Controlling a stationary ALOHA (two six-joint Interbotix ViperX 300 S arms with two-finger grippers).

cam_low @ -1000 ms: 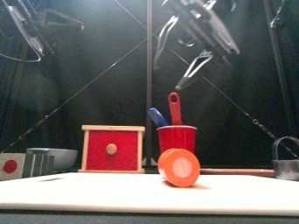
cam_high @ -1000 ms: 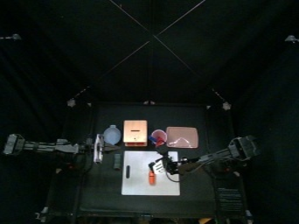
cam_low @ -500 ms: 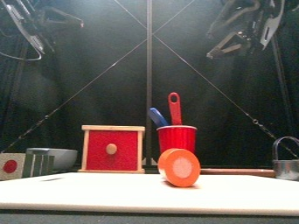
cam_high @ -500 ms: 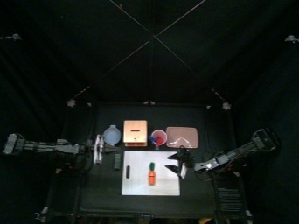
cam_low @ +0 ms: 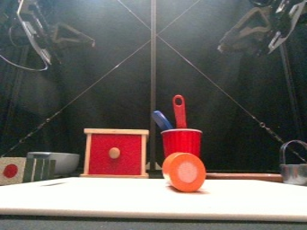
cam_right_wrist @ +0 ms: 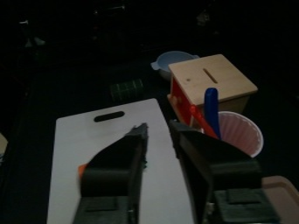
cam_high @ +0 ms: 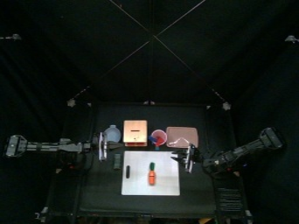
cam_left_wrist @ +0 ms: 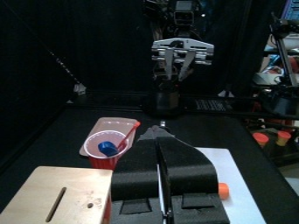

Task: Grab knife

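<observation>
Cutting board (cam_low: 120, 193): at the table's front edge, carrying a carrot (cam_low: 184, 172) whose cut end faces you.
Red cup (cam_low: 182, 144): behind the board, near mid-table, just beside the wooden box (cam_low: 115, 153).
Knife: look in the cup; a red handle (cam_low: 179, 110) and a blue handle (cam_low: 160, 119) stand there, and you cannot tell which one is the knife.
Right gripper (cam_right_wrist: 159, 131): raised over the board's right side, jaws parted, nothing visible between them.
Left gripper (cam_left_wrist: 162, 144): near the table's left edge, jaws pressed together and empty.
</observation>
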